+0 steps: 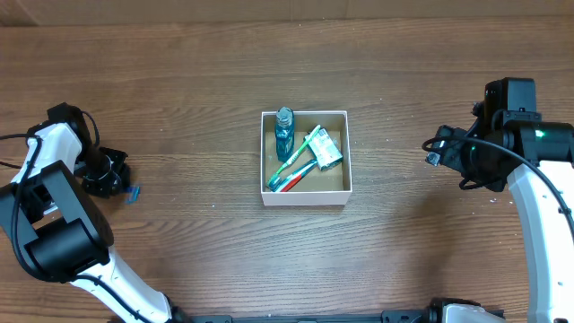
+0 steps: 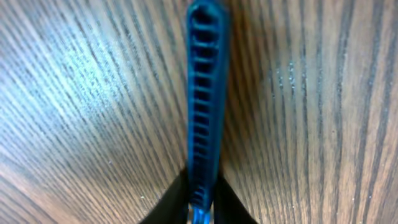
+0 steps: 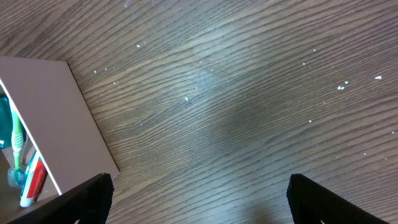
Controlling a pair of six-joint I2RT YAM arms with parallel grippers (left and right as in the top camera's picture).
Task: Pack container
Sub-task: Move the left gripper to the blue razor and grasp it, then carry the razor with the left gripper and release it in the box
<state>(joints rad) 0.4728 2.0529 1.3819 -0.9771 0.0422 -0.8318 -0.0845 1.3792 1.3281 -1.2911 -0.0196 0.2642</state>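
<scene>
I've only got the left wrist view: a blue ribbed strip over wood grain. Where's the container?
Observer: Overhead shows the container in the middle of the table, well right of the left arm.
Operator: Anything inside?
Observer: A blue bottle, a toothbrush, a toothpaste tube and a small packet.
Operator: The right arm?
Observer: Its jaws stand open and empty over the table, apart from the container.
</scene>
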